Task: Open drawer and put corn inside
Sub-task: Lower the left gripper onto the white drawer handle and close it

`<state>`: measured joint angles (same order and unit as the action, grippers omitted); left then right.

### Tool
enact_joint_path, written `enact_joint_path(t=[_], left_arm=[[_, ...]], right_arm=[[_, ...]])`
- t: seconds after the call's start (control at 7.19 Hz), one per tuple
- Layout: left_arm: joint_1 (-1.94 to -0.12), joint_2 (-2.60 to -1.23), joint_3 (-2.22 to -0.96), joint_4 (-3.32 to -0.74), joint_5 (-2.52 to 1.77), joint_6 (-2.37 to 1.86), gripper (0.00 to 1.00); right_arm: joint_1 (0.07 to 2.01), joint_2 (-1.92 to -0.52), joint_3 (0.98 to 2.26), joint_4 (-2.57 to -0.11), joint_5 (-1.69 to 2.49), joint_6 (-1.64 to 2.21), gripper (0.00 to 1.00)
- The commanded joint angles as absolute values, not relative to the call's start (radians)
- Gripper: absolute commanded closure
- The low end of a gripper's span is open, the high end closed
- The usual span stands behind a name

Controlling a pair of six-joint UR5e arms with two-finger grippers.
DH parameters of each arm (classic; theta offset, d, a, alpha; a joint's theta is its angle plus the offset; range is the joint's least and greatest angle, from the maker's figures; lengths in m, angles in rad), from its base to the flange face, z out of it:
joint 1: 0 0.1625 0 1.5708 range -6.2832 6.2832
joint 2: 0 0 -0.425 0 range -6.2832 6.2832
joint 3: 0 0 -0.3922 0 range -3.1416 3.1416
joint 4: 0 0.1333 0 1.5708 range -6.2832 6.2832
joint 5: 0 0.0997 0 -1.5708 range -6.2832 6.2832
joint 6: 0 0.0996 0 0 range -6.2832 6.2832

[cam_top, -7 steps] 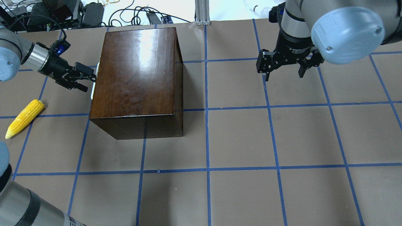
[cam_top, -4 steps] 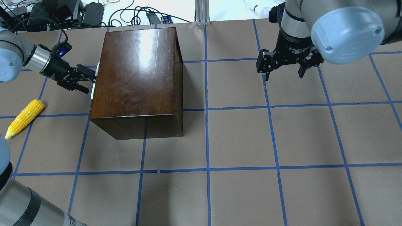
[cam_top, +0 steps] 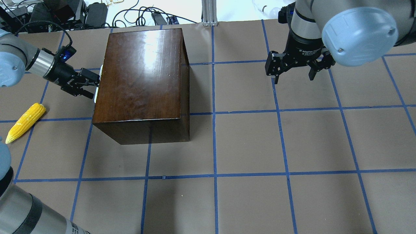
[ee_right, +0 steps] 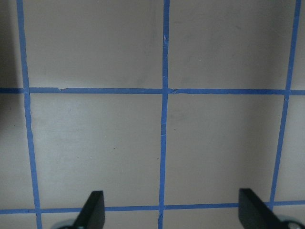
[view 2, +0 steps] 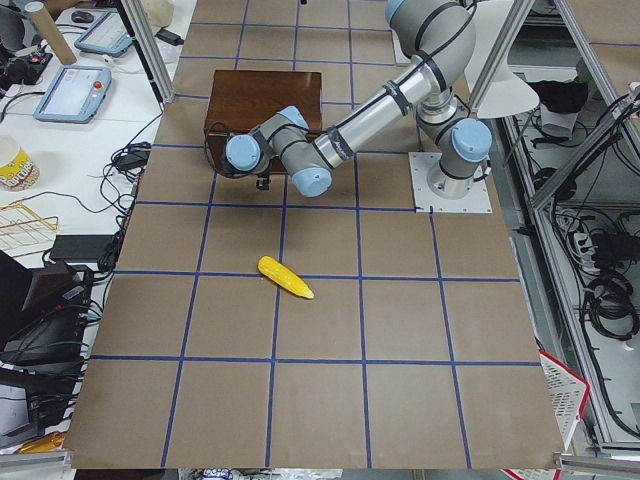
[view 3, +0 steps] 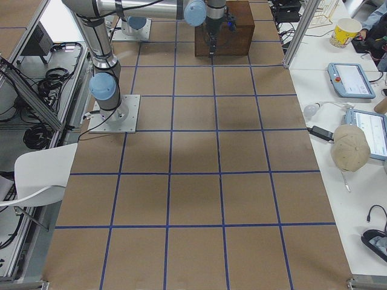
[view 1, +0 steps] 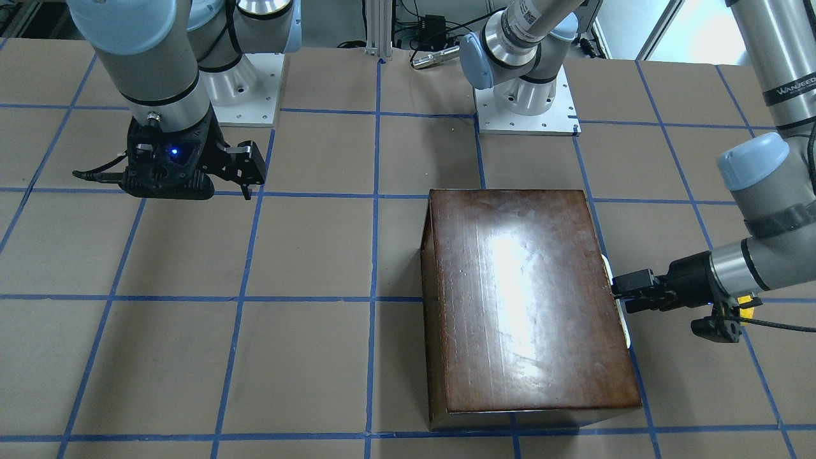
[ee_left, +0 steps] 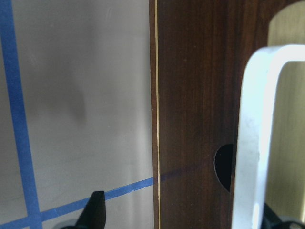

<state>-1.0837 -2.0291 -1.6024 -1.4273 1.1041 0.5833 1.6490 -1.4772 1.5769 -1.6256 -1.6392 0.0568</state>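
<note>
The glossy dark-brown box [cam_top: 143, 74] stands left of the table's middle, and the drawer in its left side is closed. In the left wrist view I see the drawer's dark front panel [ee_left: 190, 95] and its whitish handle [ee_left: 250, 143]. My left gripper [cam_top: 93, 86] is open at that side, with the handle between its fingers, close to one finger. It also shows in the front-facing view [view 1: 621, 290]. The yellow corn [cam_top: 25, 122] lies on the table left of the box, apart from both grippers. My right gripper [cam_top: 294, 76] is open and empty, hovering far right.
Brown table cover with blue tape grid [cam_top: 247, 146]. Cables and gear [cam_top: 65, 13] lie beyond the far edge. The arm bases [view 1: 526, 102] stand at the robot's side of the table. Side tables with tablets [view 3: 351, 78] stand beyond the table's far side.
My left gripper has moved a little closer to the box's left side and its handle. The corn, the box and my right arm have not moved.
</note>
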Motion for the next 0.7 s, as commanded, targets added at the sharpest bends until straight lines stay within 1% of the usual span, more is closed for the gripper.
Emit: enact_joint_path(t=[0.0,0.56], left_arm=[[-1.083,-2.033,-1.595,-1.425,1.108,0.586,0.0],[-1.074,-2.039,-1.588,-1.411,1.117,0.588,0.0]], right_arm=[[1.649,-1.477,1.577,-1.626,-1.64,0.057,0.0],[1.649,-1.477,1.577,-1.625,-1.64,0.057,0.0]])
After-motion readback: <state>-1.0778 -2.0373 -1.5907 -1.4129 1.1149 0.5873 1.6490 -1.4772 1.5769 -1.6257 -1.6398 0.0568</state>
